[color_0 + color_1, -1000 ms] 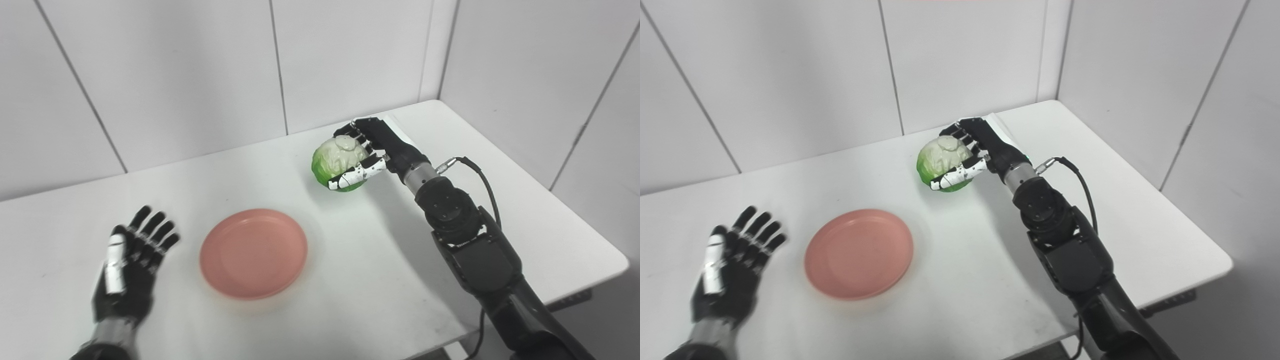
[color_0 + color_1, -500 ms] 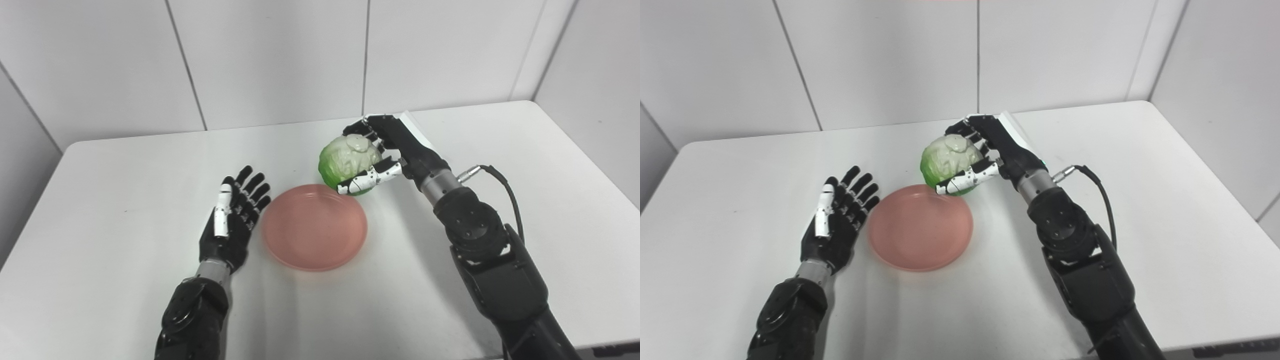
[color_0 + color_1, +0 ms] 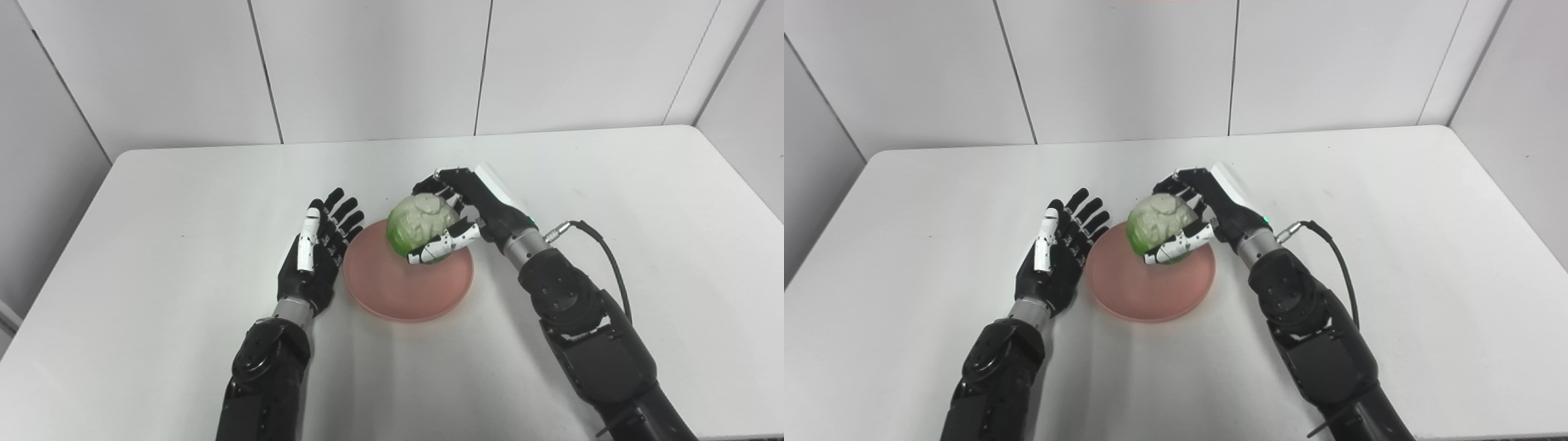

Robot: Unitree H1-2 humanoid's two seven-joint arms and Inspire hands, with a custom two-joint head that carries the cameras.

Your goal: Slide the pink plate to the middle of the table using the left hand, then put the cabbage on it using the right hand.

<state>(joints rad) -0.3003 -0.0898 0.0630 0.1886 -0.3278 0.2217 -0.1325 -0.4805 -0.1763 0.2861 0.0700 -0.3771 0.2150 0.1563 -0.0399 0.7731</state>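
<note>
Placing step: right hand (image 3: 468,211) clamped on the cabbage (image 3: 421,228) over the pink plate (image 3: 392,288) mid-bench (image 3: 612,177), left hand (image 3: 315,257) flat with fingers apart just beside its rim; next, probably lower and let go.

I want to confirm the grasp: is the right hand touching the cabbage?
Touching. In the left eye view, the right hand wraps the cabbage, fingers over it.

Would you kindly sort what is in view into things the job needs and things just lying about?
Needed: pink plate; cabbage, held over the plate by the right hand; open left hand beside the plate.
Lying about: nothing but the bare table.
</note>
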